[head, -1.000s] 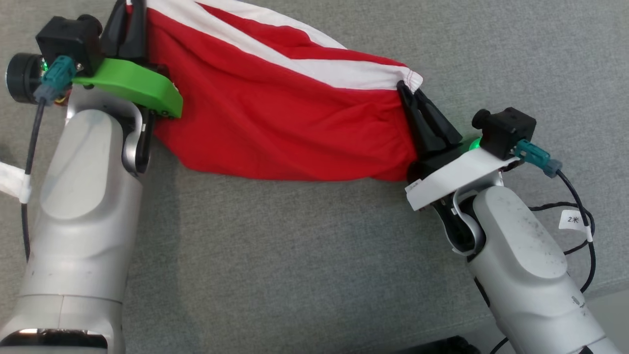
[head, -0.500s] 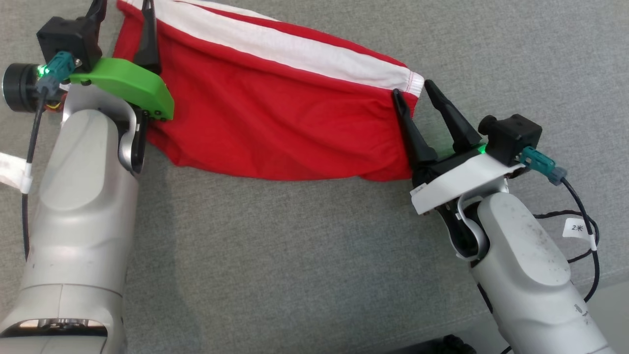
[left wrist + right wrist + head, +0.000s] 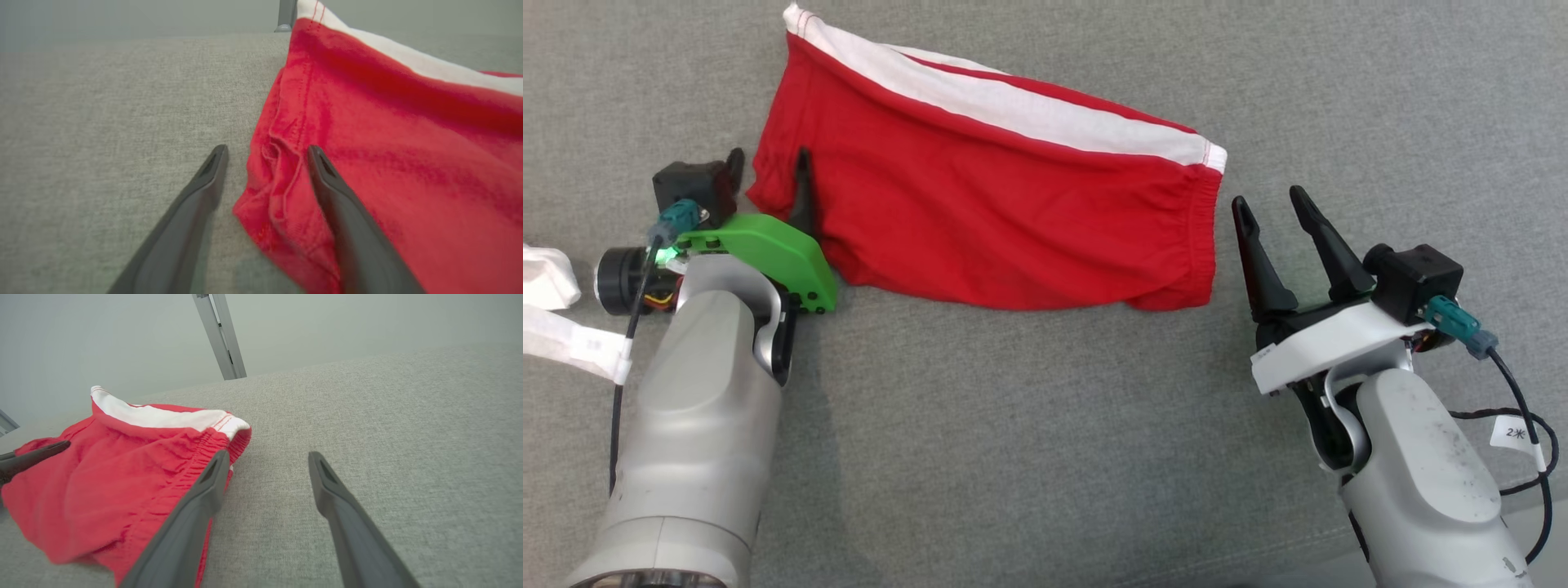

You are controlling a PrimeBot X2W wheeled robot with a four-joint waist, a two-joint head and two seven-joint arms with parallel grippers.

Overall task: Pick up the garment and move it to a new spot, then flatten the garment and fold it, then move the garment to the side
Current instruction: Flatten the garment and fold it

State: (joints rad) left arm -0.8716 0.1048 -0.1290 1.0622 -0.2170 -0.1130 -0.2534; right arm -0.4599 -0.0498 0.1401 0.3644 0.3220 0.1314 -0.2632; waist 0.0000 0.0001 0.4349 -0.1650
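Note:
The garment [image 3: 1005, 212], red shorts with a white stripe along the far edge, lies spread on the grey fabric surface [image 3: 1029, 425]. My left gripper [image 3: 768, 167] stands open at the garment's left hem; in the left wrist view the hem corner [image 3: 282, 192] lies loose between the two fingers, and the right finger [image 3: 347, 212] lies over the cloth. My right gripper [image 3: 1270, 208] is open just right of the elastic waistband [image 3: 192, 465], with bare surface between its fingers. The left gripper's fingertip [image 3: 36, 455] also shows over the garment's left part in the right wrist view.
White cloth [image 3: 547, 302] lies at the far left edge beside the left arm. A metal frame post [image 3: 220, 335] rises behind the surface's far edge. Cables with a tag [image 3: 1511, 433] trail from the right wrist. The surface's front edge runs near the lower right corner.
Both grippers have opened and let go of the garment, which now lies on the surface. Both arms have drawn back toward me, and the head view has shifted.

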